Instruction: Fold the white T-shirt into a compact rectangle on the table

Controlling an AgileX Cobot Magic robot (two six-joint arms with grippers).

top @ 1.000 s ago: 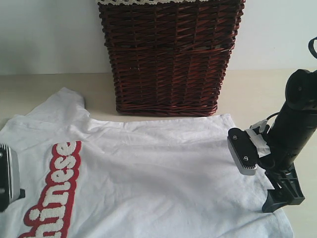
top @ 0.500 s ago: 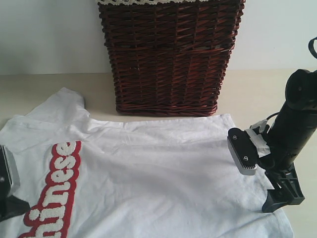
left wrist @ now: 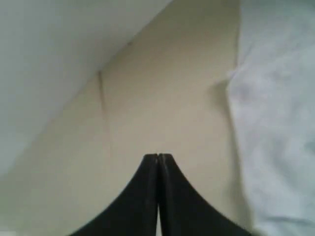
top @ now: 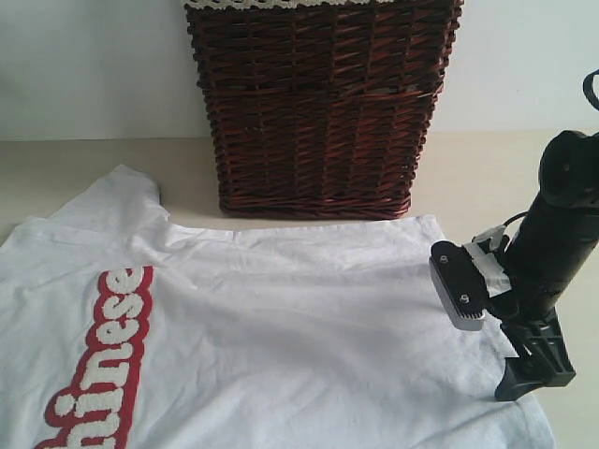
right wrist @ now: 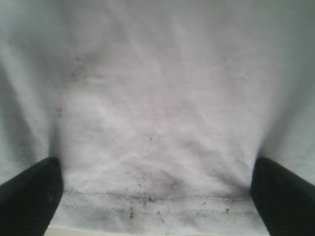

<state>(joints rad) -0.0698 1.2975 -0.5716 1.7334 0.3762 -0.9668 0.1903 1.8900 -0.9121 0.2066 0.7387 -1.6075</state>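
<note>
The white T-shirt [top: 281, 318] lies spread flat on the table [top: 487, 168], its red-outlined fuzzy letters [top: 103, 365] at the left. My right gripper [top: 493, 335] stands open at the shirt's right edge, pointing down at the cloth. In the right wrist view its two black fingers [right wrist: 29, 196] sit far apart over the stitched hem [right wrist: 157, 201], and nothing is pinched between them. My left gripper [left wrist: 157, 157] is shut and empty over bare table [left wrist: 162, 98], with the shirt's edge [left wrist: 275, 123] beside it. It is out of the exterior view.
A dark brown wicker basket [top: 318, 103] with white lace trim stands at the back, just behind the shirt's far edge. A pale wall [top: 84, 65] rises behind the table. Bare table shows at the right of the basket.
My left gripper has slid off the lower left of the exterior view, away from the shirt. The right gripper and the shirt have not moved.
</note>
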